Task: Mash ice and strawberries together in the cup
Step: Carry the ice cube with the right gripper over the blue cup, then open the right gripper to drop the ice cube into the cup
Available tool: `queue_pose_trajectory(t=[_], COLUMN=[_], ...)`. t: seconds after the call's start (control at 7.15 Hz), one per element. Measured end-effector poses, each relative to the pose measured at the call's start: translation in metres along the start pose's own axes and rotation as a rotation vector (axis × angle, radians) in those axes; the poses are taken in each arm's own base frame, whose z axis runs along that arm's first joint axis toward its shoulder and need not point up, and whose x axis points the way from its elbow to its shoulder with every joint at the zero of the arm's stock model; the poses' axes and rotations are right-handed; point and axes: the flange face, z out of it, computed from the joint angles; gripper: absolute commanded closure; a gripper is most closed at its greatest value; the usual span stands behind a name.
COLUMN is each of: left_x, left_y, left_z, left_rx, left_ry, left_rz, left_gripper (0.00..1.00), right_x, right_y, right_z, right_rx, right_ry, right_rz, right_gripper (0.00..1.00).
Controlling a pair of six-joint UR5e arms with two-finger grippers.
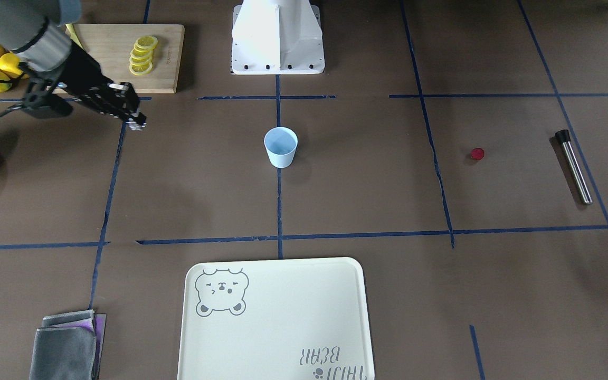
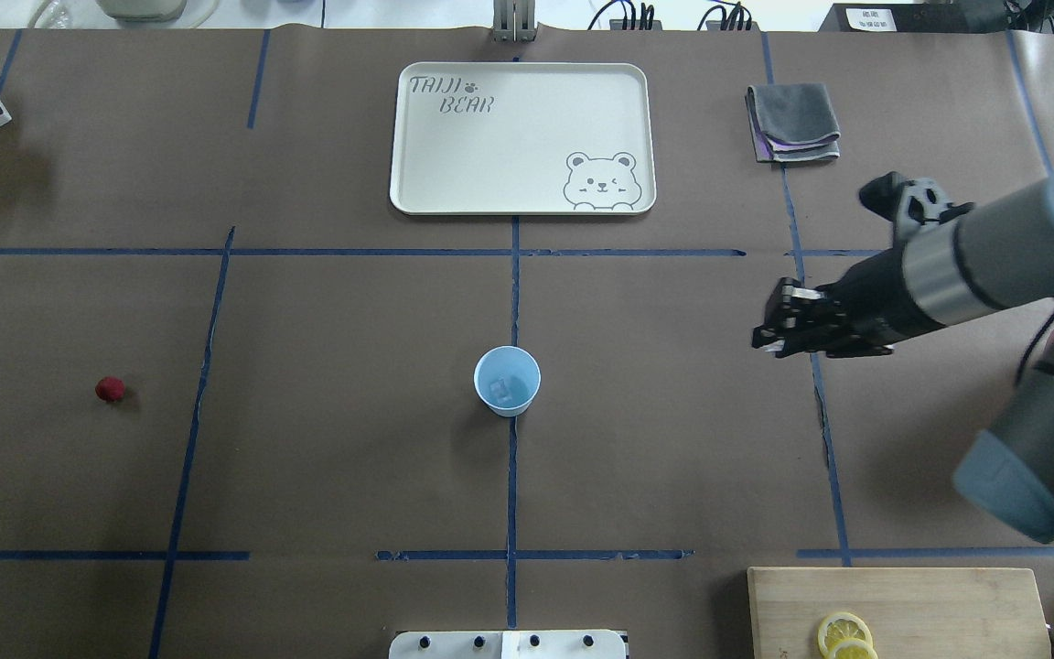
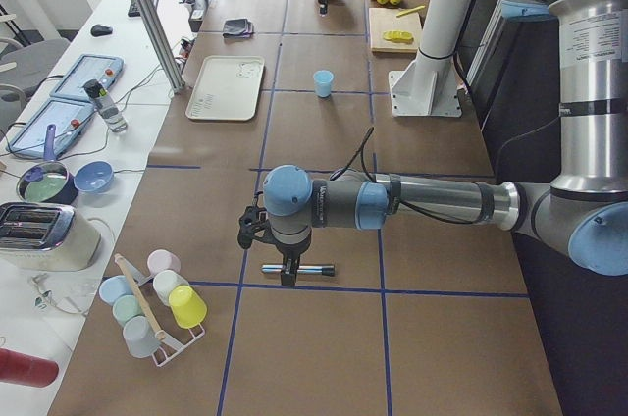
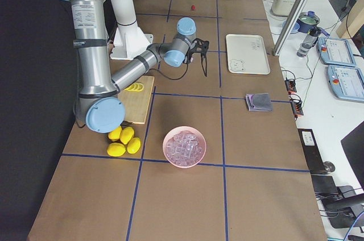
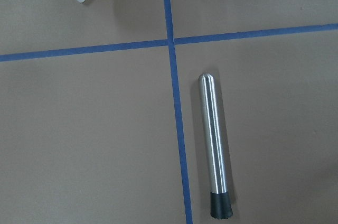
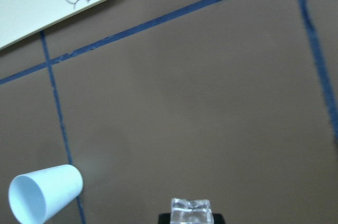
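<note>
The right gripper (image 2: 779,331) pinches an ice chunk (image 6: 191,211) right of the cup (image 2: 507,380), which stands mid-frame on the bench. The slippery chunk could drop short of it. The strawberry (image 2: 109,389) lies far left. The left gripper (image 3: 285,274) is spread.

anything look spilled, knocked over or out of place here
Nothing is spilled or tipped; the cup stands upright. Only the strawberry looks stray, lying alone on the bare table apart from the cup, between it and the muddler.
</note>
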Motion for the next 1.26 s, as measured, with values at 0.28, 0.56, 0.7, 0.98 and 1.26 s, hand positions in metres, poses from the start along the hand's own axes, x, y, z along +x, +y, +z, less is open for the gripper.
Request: queue_pose_trajectory(t=[0.28, 0.56, 0.7, 0.98, 1.26], left_x=[0.000, 0.000, 0.000, 0.001, 0.001], left_y=[0.000, 0.000, 0.000, 0.000, 0.000], left_z=[0.000, 0.000, 0.000, 0.000, 0.000], left_rx=[-0.001, -0.001, -0.001, 0.001, 0.001], left_ry=[0.000, 0.001, 0.001, 0.009, 0.013], left_rz=[-0.001, -0.001, -0.001, 0.000, 0.000], left_gripper=[0.00, 0.00, 0.00, 0.00, 0.00], right_x=[-0.112, -0.179, -0.197, -0.206, -0.205], right_y=[0.031, 0.038, 0.040, 0.054, 0.065], right_z=[0.047, 0.089, 0.105, 0.125, 0.134], right_rx=[0.036, 0.083, 0.103, 0.094, 0.079], right_ry=[0.040, 0.056, 0.066, 0.083, 0.094], right_rz=[0.061, 0.132, 0.146, 0.147, 0.142], right_gripper=[0.99, 0.96, 0.95, 0.95, 0.40])
